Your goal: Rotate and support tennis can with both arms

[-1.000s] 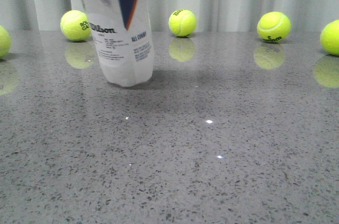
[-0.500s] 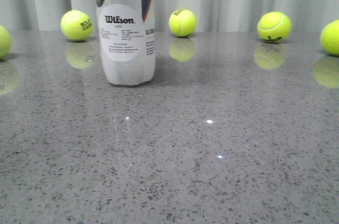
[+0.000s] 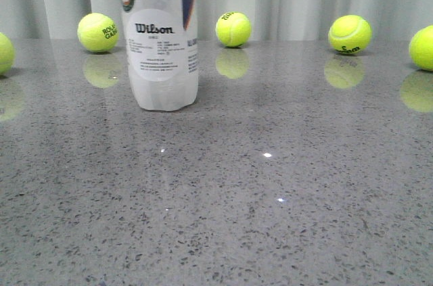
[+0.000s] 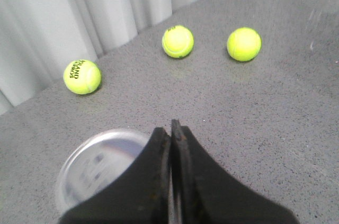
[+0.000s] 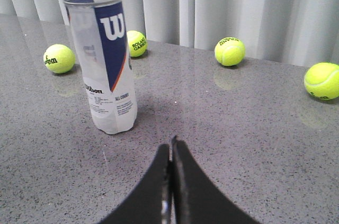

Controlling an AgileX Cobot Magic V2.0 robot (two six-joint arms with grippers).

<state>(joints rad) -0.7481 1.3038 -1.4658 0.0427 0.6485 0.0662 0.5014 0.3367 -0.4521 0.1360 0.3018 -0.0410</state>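
The tennis can (image 3: 160, 36) stands upright on the grey table (image 3: 270, 198), its round white Wilson label facing the front camera; its top is cut off by the frame. In the right wrist view the whole can (image 5: 104, 62) shows, with its navy W panel and metal rim. In the left wrist view I look down on its open metal rim (image 4: 98, 168). My left gripper (image 4: 170, 128) is shut and empty, above and beside the rim. My right gripper (image 5: 170, 147) is shut and empty, apart from the can. Neither gripper shows in the front view.
Yellow-green tennis balls lie along the back of the table before a pale curtain: one (image 3: 98, 32) behind the can, one (image 3: 233, 29) at centre, one (image 3: 350, 34) to the right, and one at each side edge (image 3: 3, 53) (image 3: 423, 47).
The can went from tilted and blurred to upright and turned so the round Wilson label faces front; over the last half second it only shifted slightly.
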